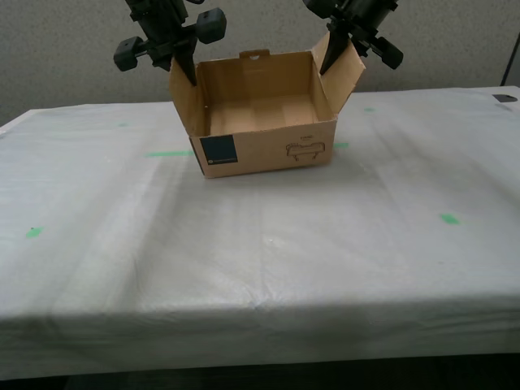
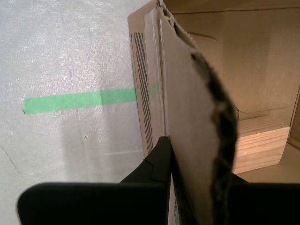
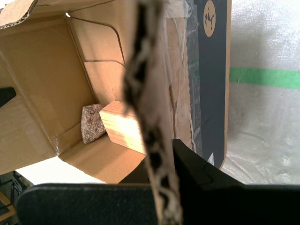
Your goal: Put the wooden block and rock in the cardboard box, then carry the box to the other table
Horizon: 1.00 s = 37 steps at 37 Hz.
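Observation:
The brown cardboard box is open-topped at the far part of the white-sheeted table. I cannot tell whether its base touches the sheet. My second gripper is shut on the side flap at the exterior view's left. My first gripper is shut on the opposite flap. Inside, the pale wooden block lies against the front wall with the speckled rock beside it. The block also shows in the second wrist view. Both are hidden in the exterior view.
A green tape strip runs to the box's side at the exterior view's left, and a short one lies at its other side. More green marks dot the sheet. A grey wall rises just behind the box.

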Motion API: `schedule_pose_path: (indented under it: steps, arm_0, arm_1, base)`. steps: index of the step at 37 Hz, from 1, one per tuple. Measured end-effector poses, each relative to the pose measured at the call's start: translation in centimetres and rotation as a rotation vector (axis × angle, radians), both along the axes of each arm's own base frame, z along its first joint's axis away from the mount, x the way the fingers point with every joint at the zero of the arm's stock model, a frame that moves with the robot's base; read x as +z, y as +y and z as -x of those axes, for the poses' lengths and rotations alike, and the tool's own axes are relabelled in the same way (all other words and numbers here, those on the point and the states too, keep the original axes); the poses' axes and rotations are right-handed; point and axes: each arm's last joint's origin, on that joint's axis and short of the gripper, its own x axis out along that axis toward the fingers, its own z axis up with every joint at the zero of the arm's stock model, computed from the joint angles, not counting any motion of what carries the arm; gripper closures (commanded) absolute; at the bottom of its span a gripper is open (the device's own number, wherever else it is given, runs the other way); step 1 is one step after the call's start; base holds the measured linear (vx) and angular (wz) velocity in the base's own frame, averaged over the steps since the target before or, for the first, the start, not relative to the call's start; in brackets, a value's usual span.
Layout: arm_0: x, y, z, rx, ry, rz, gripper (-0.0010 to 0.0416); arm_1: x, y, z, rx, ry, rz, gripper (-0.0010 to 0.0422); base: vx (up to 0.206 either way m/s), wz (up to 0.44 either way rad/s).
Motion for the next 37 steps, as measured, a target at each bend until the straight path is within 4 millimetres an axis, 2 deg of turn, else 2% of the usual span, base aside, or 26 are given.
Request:
schedule_pose_path:
  steps: [37]
  arm_0:
    - [0.05, 0.04, -0.12, 0.004, -0.016, -0.004, 0.0403]
  arm_1:
    - [-0.13, 0.09, -0.04, 0.012, -0.013, -0.029, 0.0412]
  base:
    - [0.000, 0.000]
